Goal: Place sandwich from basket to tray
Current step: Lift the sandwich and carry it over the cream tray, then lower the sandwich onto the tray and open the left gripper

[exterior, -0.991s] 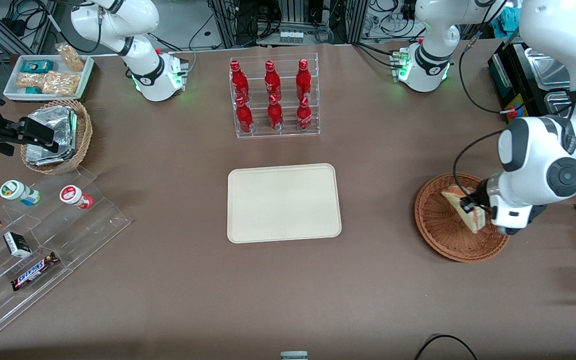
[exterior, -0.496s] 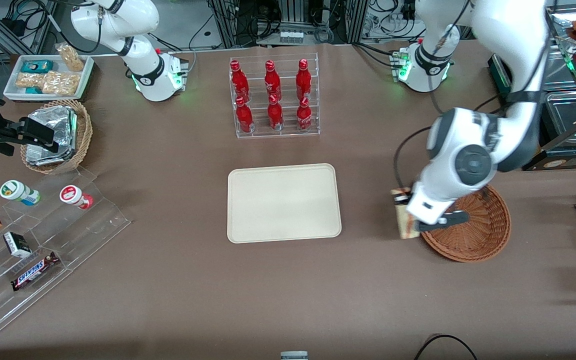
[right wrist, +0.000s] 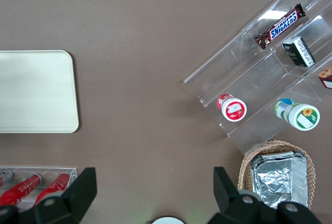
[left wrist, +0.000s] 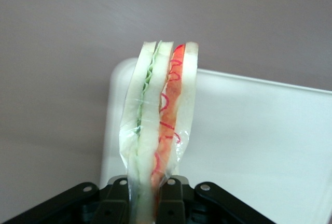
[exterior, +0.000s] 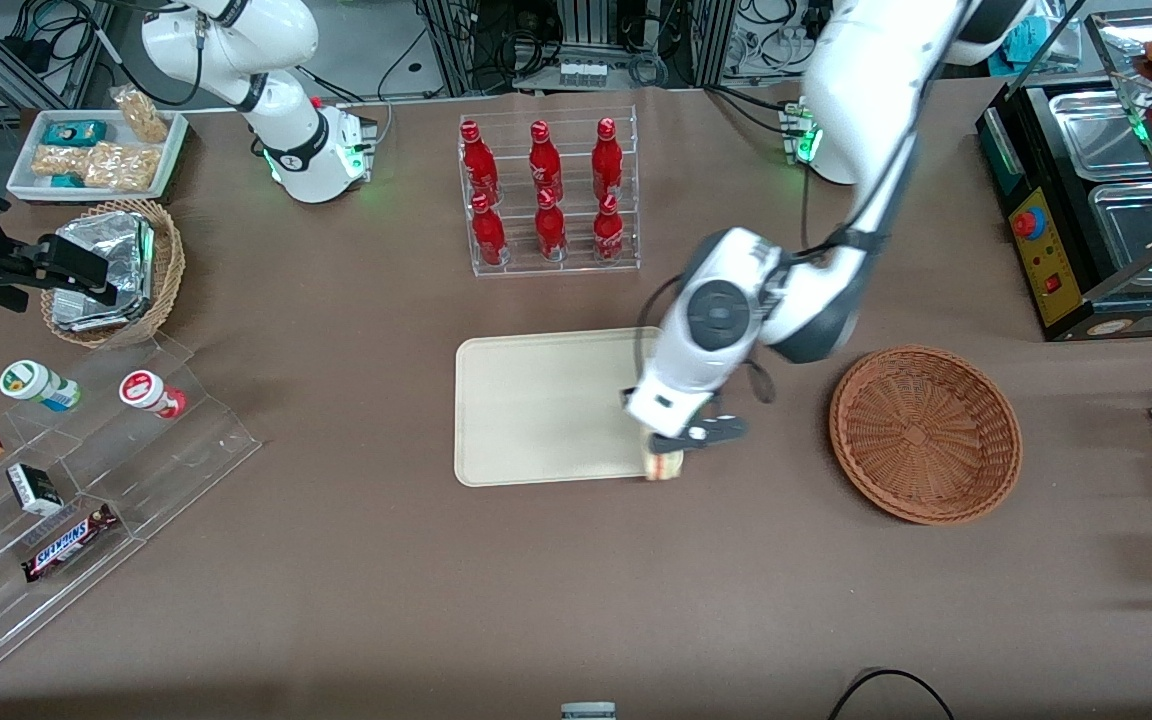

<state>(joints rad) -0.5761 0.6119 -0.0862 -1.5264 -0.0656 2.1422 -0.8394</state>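
Hanging at the lower right corner of the large flat cream-beige rectangular tray (exterior: 556,405), near the middle of the front view, the working arm's gripper (exterior: 671,452) carries the small clear-wrapped triangular sandwich (exterior: 663,466), only a sliver of which peeks out below the wrist — it sits right over the tray's rim, partly over the brown table (exterior: 576,600), so by my reading it needs to go a little further inward before release. To the right of centre, the wide shallow reddish-brown wicker basket (exterior: 926,432) lies well apart from the gripper with nothing in it. In the left wrist view, the sandwich (left wrist: 160,125) stands on edge, white bread with a green layer and a red-orange one, film puckered along its sides; the gripper (left wrist: 147,203) is pinching it at its base between black fingers (left wrist: 169,198), and the tray (left wrist: 259,146) spreads pale beneath it. It looks light and soft — likely to squash under a hard squeeze, its wrap probably slippery — so holding low across the bread faces seems sensible. In the right wrist view, the tray (right wrist: 36,92) lies at the left edge, bare, on the table.
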